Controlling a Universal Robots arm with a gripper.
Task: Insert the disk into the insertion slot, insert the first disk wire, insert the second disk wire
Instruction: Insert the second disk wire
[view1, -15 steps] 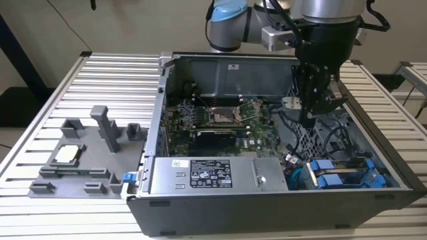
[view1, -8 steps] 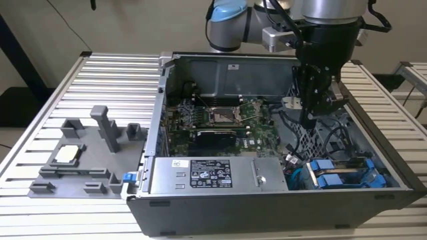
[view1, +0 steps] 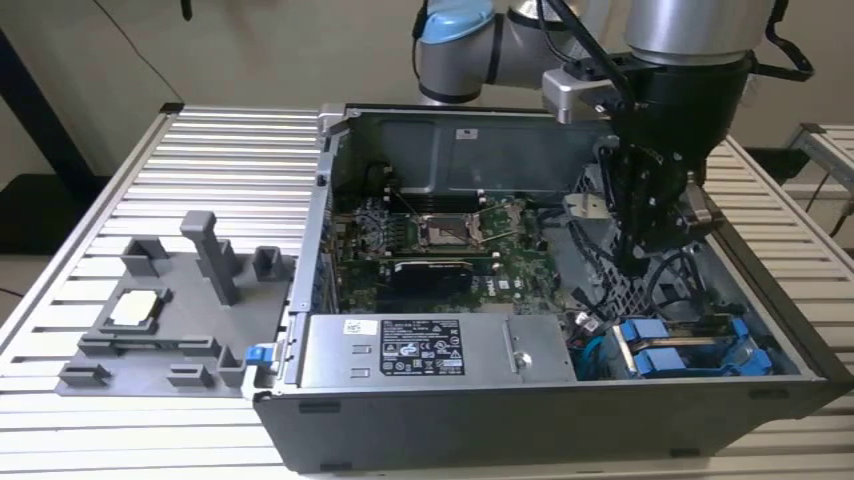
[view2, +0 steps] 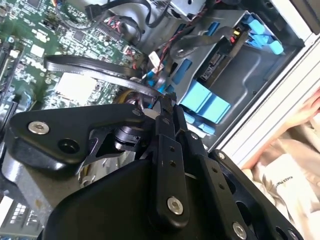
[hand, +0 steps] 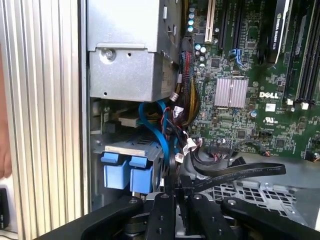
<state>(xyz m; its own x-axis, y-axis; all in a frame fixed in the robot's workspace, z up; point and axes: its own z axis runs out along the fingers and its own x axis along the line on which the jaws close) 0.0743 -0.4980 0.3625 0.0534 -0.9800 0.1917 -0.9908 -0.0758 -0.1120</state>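
The gripper (view1: 650, 262) hung low inside the open computer case (view1: 534, 420), its black fingers (view2: 165, 107) drawn close together around what looked like a small cable connector, though the pictures did not show the grasp clearly enough to be sure. A flat black cable (hand: 235, 172) curved away just beside the fingertips. Below and ahead of the gripper, the disk (view1: 681, 350) in its blue carrier sat already pushed into the insertion slot (hand: 125, 150) of the grey drive cage, its blue tabs (hand: 127, 172) facing outward. A blue wire (hand: 155, 130) ran down near the cage. The green motherboard (view1: 441, 235) lay beyond the gripper, and the grey power supply (hand: 130, 50) stood beside the cage.
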